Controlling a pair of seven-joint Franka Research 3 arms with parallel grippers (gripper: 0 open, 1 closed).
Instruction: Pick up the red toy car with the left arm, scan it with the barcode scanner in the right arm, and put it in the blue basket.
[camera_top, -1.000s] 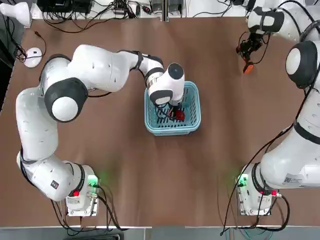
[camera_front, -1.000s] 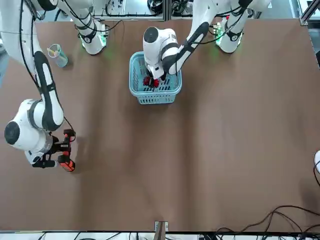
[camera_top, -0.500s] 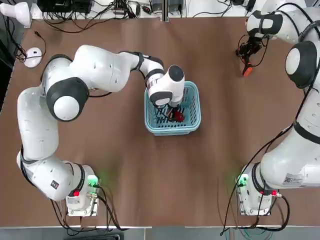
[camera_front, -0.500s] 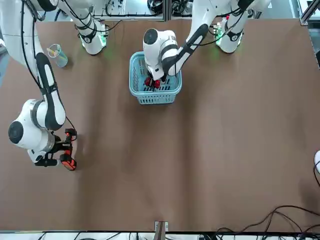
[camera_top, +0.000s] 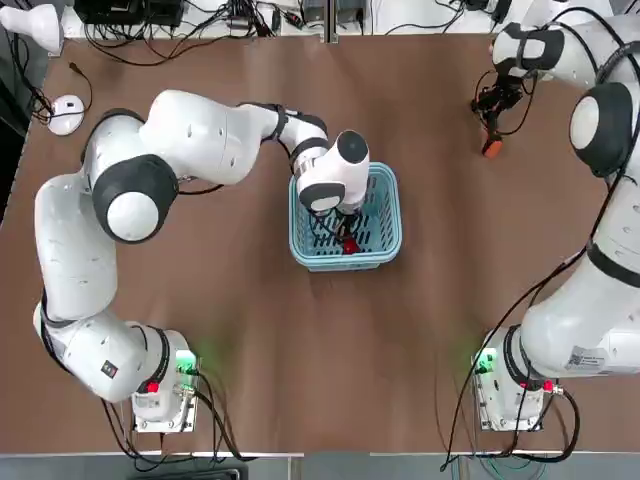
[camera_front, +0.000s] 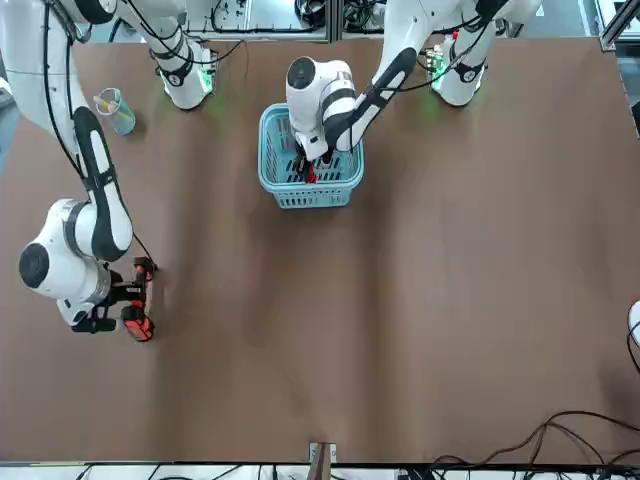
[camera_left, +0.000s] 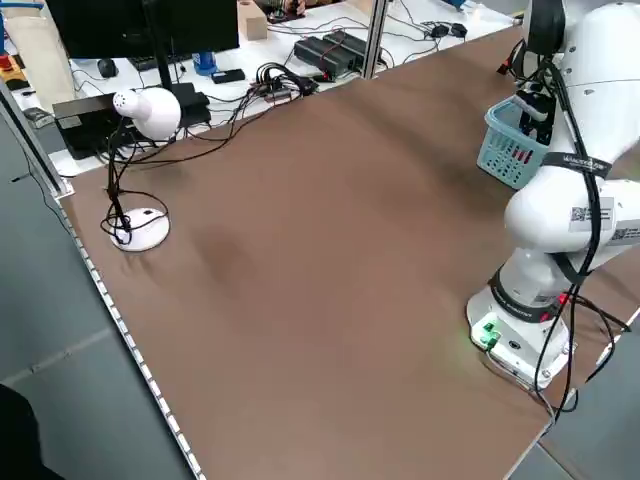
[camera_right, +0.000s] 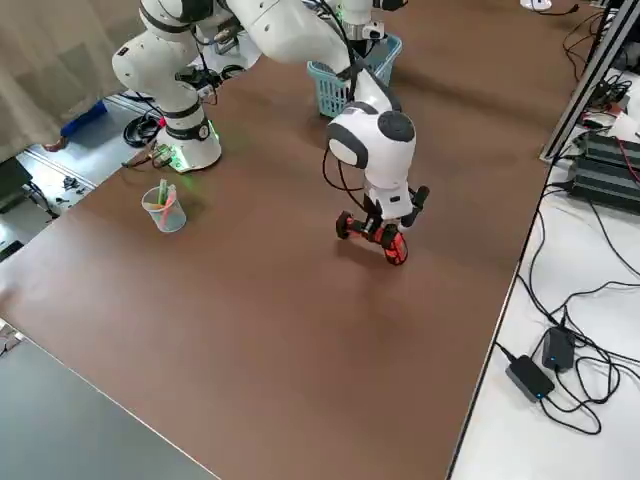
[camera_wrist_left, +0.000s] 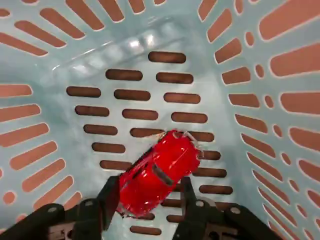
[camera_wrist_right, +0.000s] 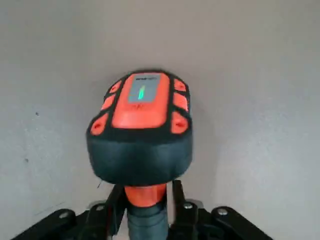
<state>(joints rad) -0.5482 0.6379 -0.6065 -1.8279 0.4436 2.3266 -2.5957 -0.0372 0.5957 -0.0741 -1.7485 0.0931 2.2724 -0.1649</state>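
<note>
The red toy car (camera_wrist_left: 160, 170) lies on the slotted floor of the blue basket (camera_top: 385, 178) at mid-table. My left gripper (camera_top: 347, 225) reaches down into the basket, open, its fingers (camera_wrist_left: 111, 199) standing on either side of the car's rear. The front view shows the car (camera_front: 309, 177) low inside the basket (camera_front: 275, 190). At the far right of the table, my right gripper (camera_top: 490, 112) hangs over the orange-and-black barcode scanner (camera_top: 491, 146), whose head rests on the tabletop. In the right wrist view the fingers (camera_wrist_right: 116, 202) stand slightly apart around the scanner's (camera_wrist_right: 142, 125) orange handle.
A clear cup (camera_front: 113, 108) with sticks stands near the right arm's base. A white lamp's round base stands at the far left corner, with cables beyond the table's far edge.
The left gripper's fingers have parted and the car has dropped to the basket floor. The right gripper has set the scanner down and loosened around its handle.
</note>
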